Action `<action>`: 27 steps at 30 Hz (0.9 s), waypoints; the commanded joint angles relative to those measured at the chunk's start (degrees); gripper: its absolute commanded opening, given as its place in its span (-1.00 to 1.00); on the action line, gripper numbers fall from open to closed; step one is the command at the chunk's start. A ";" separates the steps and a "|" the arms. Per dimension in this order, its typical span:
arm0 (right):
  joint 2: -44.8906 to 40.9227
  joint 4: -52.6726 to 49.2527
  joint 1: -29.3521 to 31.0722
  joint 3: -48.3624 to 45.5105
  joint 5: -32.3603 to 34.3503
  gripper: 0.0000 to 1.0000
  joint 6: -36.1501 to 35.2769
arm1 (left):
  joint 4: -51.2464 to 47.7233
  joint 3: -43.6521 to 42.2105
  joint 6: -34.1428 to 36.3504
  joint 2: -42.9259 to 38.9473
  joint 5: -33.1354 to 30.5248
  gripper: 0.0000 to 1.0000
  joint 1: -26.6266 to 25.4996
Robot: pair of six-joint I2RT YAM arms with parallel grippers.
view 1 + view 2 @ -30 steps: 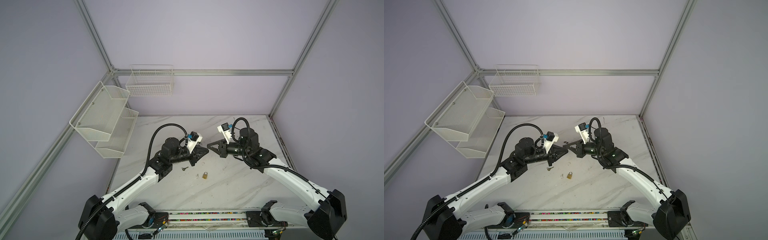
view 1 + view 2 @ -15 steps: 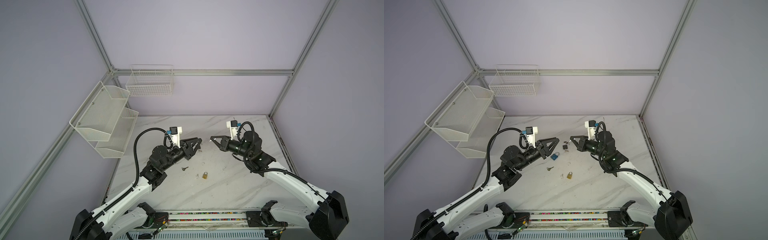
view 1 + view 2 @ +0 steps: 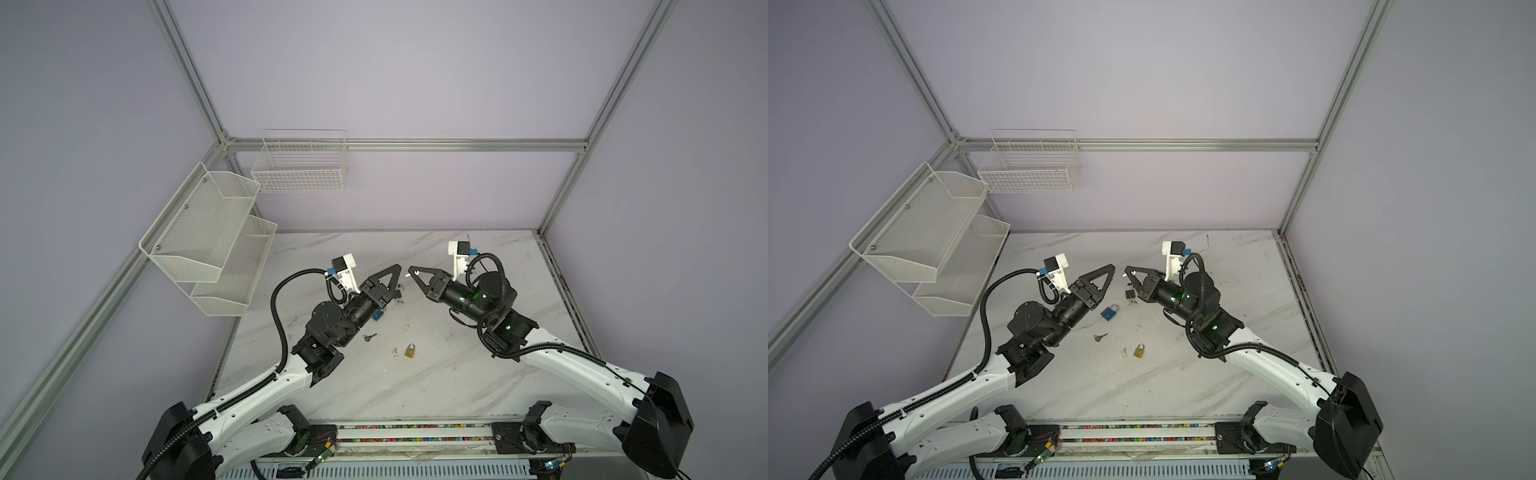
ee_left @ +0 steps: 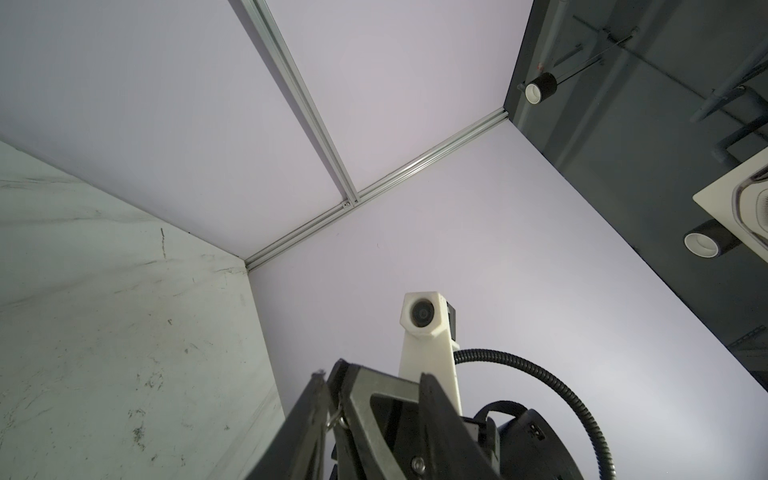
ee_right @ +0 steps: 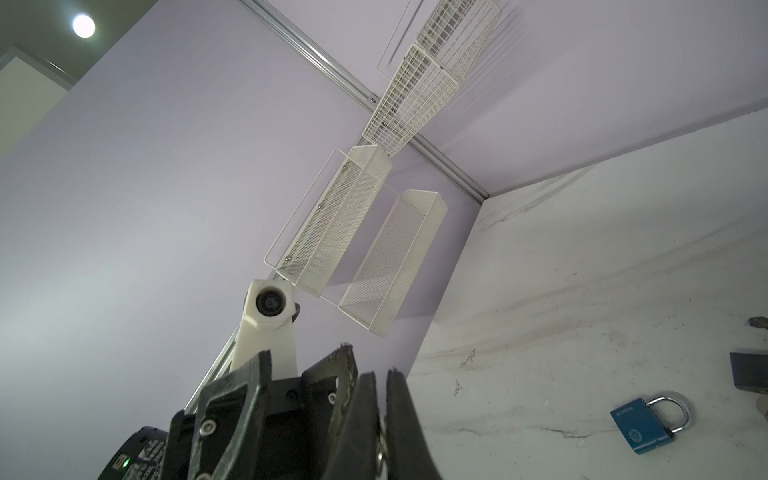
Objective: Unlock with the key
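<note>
The key (image 3: 369, 337) lies on the table (image 3: 415, 390) near the brass lock (image 3: 409, 351). The blue lock (image 3: 377, 316) is mostly hidden under the left gripper (image 3: 397, 269), whose jaws stand parted and empty. The right gripper (image 3: 412, 272) pinches another small key, its silver end sticking out.

key (image 3: 1100, 337) on table (image 3: 1183, 386) left of near padlock (image 3: 1139, 351), second padlock (image 3: 1109, 311) behind key, shelf (image 3: 892, 257) on left wall (image 3: 830, 145), basket (image 3: 1030, 174) on back wall (image 3: 1163, 83)

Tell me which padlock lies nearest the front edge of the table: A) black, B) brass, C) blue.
B: the brass padlock lies nearest the front edge in both top views; the blue padlock and black padlock lie farther back.
</note>
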 commanded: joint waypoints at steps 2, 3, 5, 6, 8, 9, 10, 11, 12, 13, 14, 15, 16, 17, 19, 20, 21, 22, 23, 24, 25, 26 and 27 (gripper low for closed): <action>0.60 4.23 1.70 1.77 4.25 -1.00 2.40 | 5.60 -1.59 -1.61 1.24 -2.03 -0.32 -1.28; 0.68 4.64 1.97 1.86 4.35 -1.00 2.52 | 5.56 -1.57 -1.52 1.46 -2.19 -0.33 -1.32; 0.85 4.81 2.45 2.13 4.80 -1.00 2.50 | 5.73 -1.87 -1.87 1.63 -3.13 -0.36 -1.73; 1.03 4.53 2.57 2.27 5.04 -1.00 2.57 | 5.79 -1.74 -1.87 1.81 -3.23 -0.36 -1.66; 1.63 5.34 2.77 2.34 4.56 -1.00 2.93 | 5.81 -1.25 -1.64 2.38 -2.65 -0.38 -1.74; 1.79 5.74 2.79 2.40 4.37 -1.00 3.06 | 5.81 -1.10 -1.44 2.52 -2.73 -0.39 -1.77; 1.98 5.69 3.01 2.53 4.51 -1.00 3.11 | 5.90 -1.23 -1.69 2.61 -3.13 -0.41 -1.81; 2.13 5.04 3.12 2.67 4.93 -1.00 3.11 | 6.52 -1.47 -1.96 2.69 -3.44 -0.48 -1.79; 2.27 4.77 3.11 2.67 5.08 -1.00 3.13 | 7.45 -1.63 -1.81 2.78 -3.41 -0.52 -1.90; 2.37 4.94 3.16 2.46 5.36 -1.00 3.37 | 7.95 -1.54 -1.70 3.00 -3.21 -0.55 -1.87; 2.51 5.65 3.08 2.05 5.48 -1.00 3.66 | 8.02 -1.38 -1.70 3.13 -2.98 -0.56 -1.91; 2.47 6.42 3.17 1.68 5.56 -1.00 3.85 | 8.08 -1.19 -1.63 3.35 -2.80 -0.58 -1.91; 2.56 6.52 3.22 1.68 5.72 -1.00 3.97 | 8.07 -1.01 -1.51 3.53 -2.67 -0.62 -1.90; 2.57 6.23 3.24 1.64 5.93 -1.00 3.96 | 8.16 -0.95 -1.60 3.58 -2.66 -0.68 -1.90; 2.44 6.68 3.22 1.18 6.54 -1.00 4.20 | 8.58 -1.00 -1.79 3.90 -2.75 -0.75 -1.99; 2.52 7.15 3.19 0.97 6.48 -1.00 4.33 | 8.60 -1.02 -1.79 4.01 -2.75 -0.75 -1.99; 2.59 7.23 3.27 0.93 6.38 -1.00 4.43 | 8.79 -1.00 -1.91 4.17 -2.75 -0.76 -1.99; 2.62 7.30 3.38 0.96 6.33 -1.00 4.45 | 9.17 -1.00 -1.87 4.35 -2.74 -0.78 -1.99; 2.60 7.35 3.49 0.94 6.22 -1.00 4.26 | 9.46 -0.99 -1.78 4.45 -2.83 -0.81 -1.99; 2.57 7.06 3.52 1.00 6.17 -1.00 4.05 | 9.62 -1.08 -1.79 4.46 -3.08 -0.85 -1.99; 2.56 6.77 3.60 1.06 6.28 -1.00 3.78 | 9.65 -1.08 -1.65 4.46 -3.27 -0.90 -1.99; 2.35 6.60 3.60 1.03 6.38 -1.00 3.52 | 9.65 -1.00 -1.46 4.37 -3.36 -0.92 -1.97; 2.28 6.44 3.60 1.05 6.46 -1.00 3.25 | 9.65 -0.92 -1.43 4.39 -3.45 -0.93 -1.99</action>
